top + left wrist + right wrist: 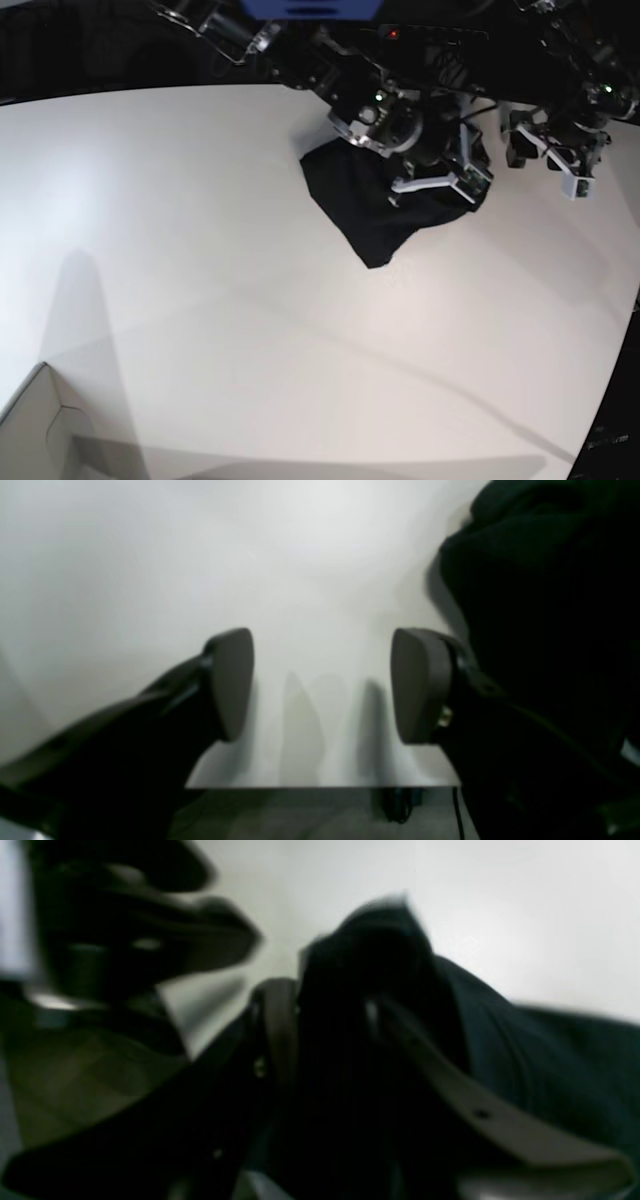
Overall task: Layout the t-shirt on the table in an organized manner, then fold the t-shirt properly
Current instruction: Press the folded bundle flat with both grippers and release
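One bunched t-shirt [365,200] (lowest corner toward table [200,300] centre)

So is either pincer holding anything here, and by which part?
Left pincer is open, holding nothing. Right pincer has a bunched fold of the t-shirt between its fingers; whether it grips cannot be told.

Black t-shirt [365,205] bunched at far side of table [200,250], right gripper [440,185] over its edge, left gripper [560,165] off beside it.
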{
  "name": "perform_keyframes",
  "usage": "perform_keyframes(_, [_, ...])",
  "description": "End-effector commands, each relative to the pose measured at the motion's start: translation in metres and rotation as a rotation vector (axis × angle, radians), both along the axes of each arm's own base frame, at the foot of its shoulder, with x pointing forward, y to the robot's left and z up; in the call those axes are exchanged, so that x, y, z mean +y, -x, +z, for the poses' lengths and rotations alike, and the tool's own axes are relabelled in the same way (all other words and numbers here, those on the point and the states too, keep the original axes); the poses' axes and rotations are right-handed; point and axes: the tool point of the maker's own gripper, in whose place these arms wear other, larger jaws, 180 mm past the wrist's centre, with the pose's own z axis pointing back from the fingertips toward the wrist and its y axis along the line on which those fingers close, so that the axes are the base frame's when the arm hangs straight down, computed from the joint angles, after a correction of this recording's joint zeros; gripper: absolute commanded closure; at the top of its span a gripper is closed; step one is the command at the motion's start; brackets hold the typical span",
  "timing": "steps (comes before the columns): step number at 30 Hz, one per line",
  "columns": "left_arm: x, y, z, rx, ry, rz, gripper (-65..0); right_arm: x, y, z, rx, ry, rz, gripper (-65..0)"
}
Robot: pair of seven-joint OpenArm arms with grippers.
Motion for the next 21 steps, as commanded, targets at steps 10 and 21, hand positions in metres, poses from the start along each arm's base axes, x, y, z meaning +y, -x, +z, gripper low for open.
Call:
perform_keyframes(10, [0.031,0.013,0.012,-0.031,-0.034,0.084,-41.9,-0.006,-0.025,0.065,-0.103,-0.159,-0.073,-31.0])
perform_keyframes(21, [0.046,0.017,0.024,-0.058,-0.064,0.132,-41.9,-0.049,-0.026,0.031,-0.051,-0.092,-0.157,-31.8])
